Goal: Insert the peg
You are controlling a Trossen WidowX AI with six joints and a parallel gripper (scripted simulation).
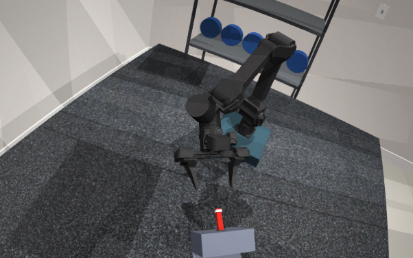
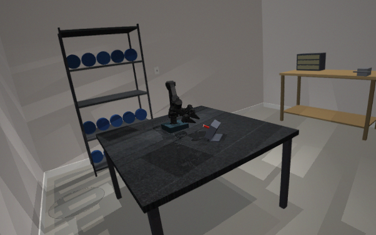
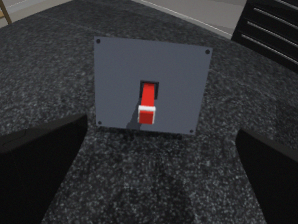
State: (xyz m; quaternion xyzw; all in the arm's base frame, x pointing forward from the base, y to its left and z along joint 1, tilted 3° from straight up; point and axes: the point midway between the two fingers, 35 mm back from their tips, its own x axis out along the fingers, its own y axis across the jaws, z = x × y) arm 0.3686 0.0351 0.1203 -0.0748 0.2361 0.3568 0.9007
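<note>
A red peg (image 1: 219, 219) (image 2: 206, 126) (image 3: 147, 107) with a white band near its free end sticks out of the hole in the grey sloped panel (image 1: 223, 242) (image 2: 214, 130) (image 3: 117, 79). Its bottom end is inside the hole. My gripper (image 1: 213, 185) (image 2: 195, 117) is open wide and empty. It hangs above the table, drawn back from the peg toward the arm's base, with clear space between the fingertips and the peg. In the wrist view the two dark fingers sit at the left and right edges, with the peg centred ahead.
The panel stands on a dark speckled table (image 1: 80, 178) (image 2: 173, 169). The arm's teal base block (image 1: 260, 141) (image 2: 174, 126) sits behind the gripper. A black shelf rack (image 2: 73, 94) with blue discs stands behind the table. A wooden bench (image 2: 332, 75) stands at the right wall.
</note>
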